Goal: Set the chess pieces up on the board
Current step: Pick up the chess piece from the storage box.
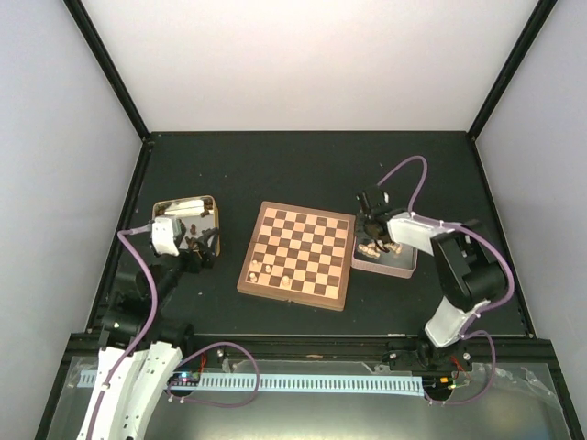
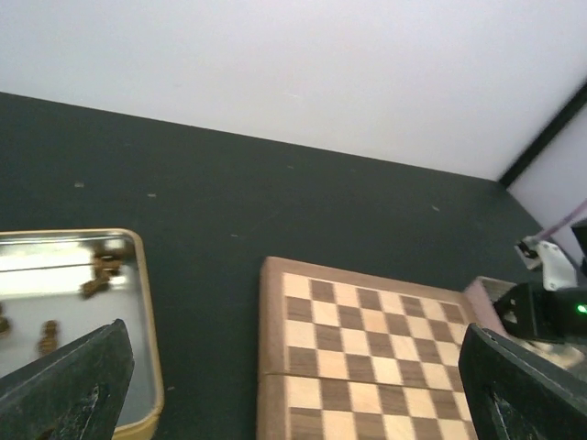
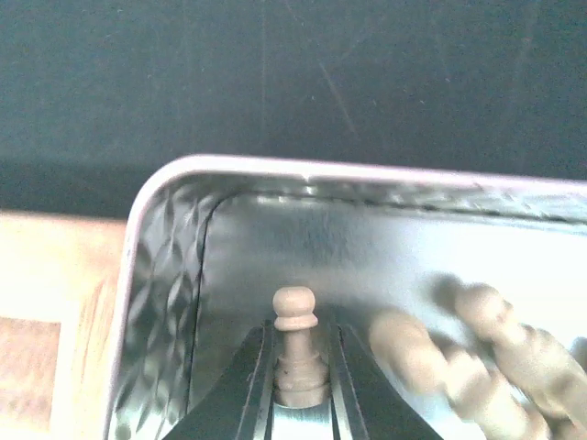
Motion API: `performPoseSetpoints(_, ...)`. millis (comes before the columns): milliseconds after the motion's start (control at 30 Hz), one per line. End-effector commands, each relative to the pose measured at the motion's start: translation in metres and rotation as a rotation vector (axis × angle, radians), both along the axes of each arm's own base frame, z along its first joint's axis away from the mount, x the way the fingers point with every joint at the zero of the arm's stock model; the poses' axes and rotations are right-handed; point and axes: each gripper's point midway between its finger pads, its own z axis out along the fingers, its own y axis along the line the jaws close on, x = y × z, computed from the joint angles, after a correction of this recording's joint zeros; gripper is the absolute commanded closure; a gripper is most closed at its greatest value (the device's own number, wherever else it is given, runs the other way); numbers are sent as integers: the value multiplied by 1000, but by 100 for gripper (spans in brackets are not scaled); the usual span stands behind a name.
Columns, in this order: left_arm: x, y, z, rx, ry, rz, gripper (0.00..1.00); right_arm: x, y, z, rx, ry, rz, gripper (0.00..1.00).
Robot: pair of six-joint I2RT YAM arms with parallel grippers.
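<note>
The board (image 1: 297, 255) lies at the table's middle, with three pieces near its front left corner (image 1: 268, 271). It also shows in the left wrist view (image 2: 367, 348). My right gripper (image 3: 297, 367) is shut on a pale beige pawn (image 3: 295, 348) inside the right tin (image 3: 165, 275), which holds more pale pieces (image 3: 477, 357). In the top view the right gripper (image 1: 376, 229) sits over that tin (image 1: 404, 266). My left gripper (image 1: 200, 247) is open and empty over the left tin (image 1: 213, 203), which holds dark brown pieces (image 2: 99, 273); its fingertips (image 2: 73, 385) frame the view's lower corners.
The gold-rimmed left tin (image 2: 147, 321) stands left of the board. The table is black with raised black edges and white walls behind. The right arm's cable (image 1: 404, 174) arcs above the right tin.
</note>
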Motion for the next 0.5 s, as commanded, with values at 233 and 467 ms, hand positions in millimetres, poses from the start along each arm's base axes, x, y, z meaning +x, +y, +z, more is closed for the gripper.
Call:
performPoseSetpoints(233,-13,-99,24,-306,35,-603,5,-41,54,105,408,-290,293,89)
performPoseSetpoints(467,-11,-135,21,-500,264,-771,7,-105,130,176,776,-453,751,90)
